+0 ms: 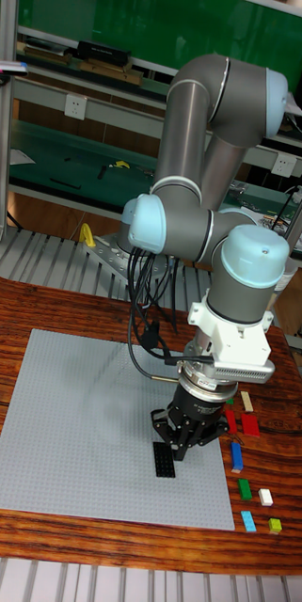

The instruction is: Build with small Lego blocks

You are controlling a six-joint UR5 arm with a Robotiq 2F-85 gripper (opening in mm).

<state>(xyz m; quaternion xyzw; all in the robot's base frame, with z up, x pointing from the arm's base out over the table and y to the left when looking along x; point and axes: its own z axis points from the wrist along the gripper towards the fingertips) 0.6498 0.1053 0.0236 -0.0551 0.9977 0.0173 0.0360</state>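
A large grey baseplate (85, 423) lies on the wooden table. A black brick (164, 460) sits flat on it near its front right part. My gripper (176, 442) points down just to the right of that brick, its dark fingertips (168, 436) beside the brick's right edge. The fingers blend with the black brick, so I cannot make out whether they are touching or holding it.
To the right of the baseplate, loose bricks lie on the wood: two red (250, 425), a tan (246, 402), a blue (236, 457), a green (245, 487), a white (265, 497), a light blue (249, 521) and a yellow-green (276, 526). A black cable (141, 320) hangs from the arm.
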